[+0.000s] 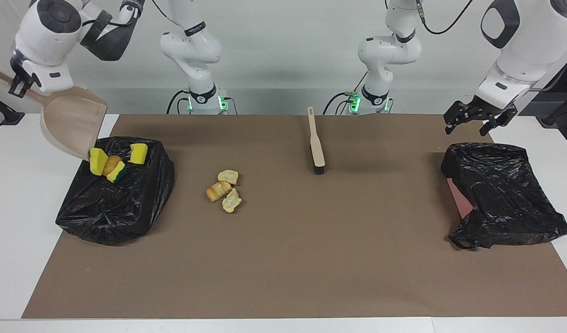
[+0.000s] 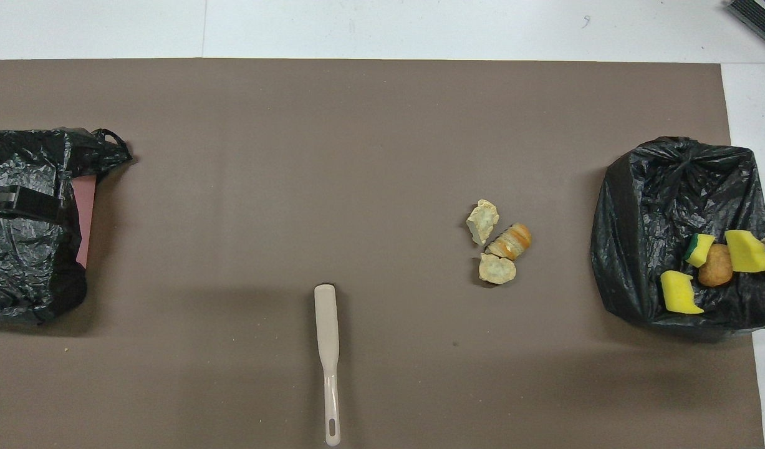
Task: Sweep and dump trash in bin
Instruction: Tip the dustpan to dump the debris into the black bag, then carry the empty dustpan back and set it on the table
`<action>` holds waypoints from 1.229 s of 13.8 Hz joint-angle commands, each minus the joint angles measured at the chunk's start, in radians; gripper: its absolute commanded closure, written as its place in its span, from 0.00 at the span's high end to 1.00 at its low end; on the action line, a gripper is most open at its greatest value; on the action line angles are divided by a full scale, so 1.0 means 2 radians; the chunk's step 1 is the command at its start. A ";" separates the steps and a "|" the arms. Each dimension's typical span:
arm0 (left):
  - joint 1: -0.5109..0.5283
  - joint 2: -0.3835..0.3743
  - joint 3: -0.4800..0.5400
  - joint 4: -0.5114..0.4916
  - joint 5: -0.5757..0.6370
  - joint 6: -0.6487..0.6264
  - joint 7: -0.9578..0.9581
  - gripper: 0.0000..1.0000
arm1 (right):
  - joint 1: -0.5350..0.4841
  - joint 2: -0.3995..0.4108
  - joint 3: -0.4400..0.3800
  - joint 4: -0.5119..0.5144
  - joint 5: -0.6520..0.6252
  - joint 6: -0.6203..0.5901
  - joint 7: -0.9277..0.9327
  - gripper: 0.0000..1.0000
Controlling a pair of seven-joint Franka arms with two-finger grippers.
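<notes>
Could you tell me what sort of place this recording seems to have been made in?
Probably a robotics lab bench: two Franka arms bolted at a white table, a brown mat, and staged trash beside a black-bagged bin.

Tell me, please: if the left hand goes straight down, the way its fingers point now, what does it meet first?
Most likely the black bag at the left arm's end: the open left hand hangs over its inner edge, though depth is uncertain.

Robotics lab: two white jointed robot arms (image 1: 191, 51) on bases at frame top, plain white table (image 1: 15, 194), brown paper mat (image 1: 292, 249), bare grey wall (image 1: 288, 46).
</notes>
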 commanded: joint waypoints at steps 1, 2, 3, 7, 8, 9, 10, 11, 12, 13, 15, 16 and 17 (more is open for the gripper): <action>-0.003 -0.003 0.000 0.005 0.001 -0.018 -0.010 1.00 | 0.008 -0.037 0.022 -0.005 0.025 -0.068 0.013 0.00; -0.003 -0.003 0.000 0.005 0.001 -0.019 -0.010 1.00 | 0.008 -0.040 0.033 0.001 0.048 -0.097 0.025 0.00; -0.003 -0.002 0.002 0.005 0.002 -0.016 -0.010 1.00 | 0.008 -0.042 0.043 0.005 0.066 -0.121 0.041 0.00; 0.005 -0.002 0.002 0.005 0.002 -0.014 -0.009 1.00 | 0.008 -0.042 0.079 0.011 0.158 -0.146 0.146 0.00; 0.005 -0.002 0.003 0.005 0.002 -0.014 -0.009 1.00 | 0.008 -0.042 0.081 0.011 0.190 -0.146 0.199 0.00; 0.005 -0.002 0.003 0.005 0.002 -0.014 -0.009 1.00 | 0.015 -0.042 0.087 0.011 0.219 -0.146 0.243 0.00; 0.005 -0.002 0.003 0.005 0.002 -0.014 -0.008 1.00 | 0.023 -0.042 0.092 0.011 0.246 -0.146 0.294 0.00; 0.004 -0.002 0.003 0.005 0.002 -0.014 -0.009 1.00 | 0.036 -0.042 0.096 0.010 0.272 -0.144 0.365 0.00; 0.004 -0.002 0.003 0.005 0.002 -0.014 -0.009 1.00 | 0.053 -0.038 0.099 0.010 0.292 -0.142 0.425 0.00; 0.004 -0.002 0.003 0.005 0.002 -0.014 -0.009 1.00 | 0.074 -0.035 0.099 0.010 0.313 -0.139 0.487 0.00; 0.004 -0.002 0.003 0.005 0.002 -0.014 -0.009 1.00 | 0.104 -0.014 0.099 0.013 0.356 -0.129 0.615 0.00; 0.005 -0.002 0.003 0.005 0.002 -0.014 -0.009 1.00 | 0.121 -0.002 0.099 0.014 0.379 -0.110 0.675 0.00; 0.005 -0.002 0.003 0.005 0.002 -0.014 -0.009 1.00 | 0.148 0.023 0.099 0.023 0.390 -0.094 0.741 0.00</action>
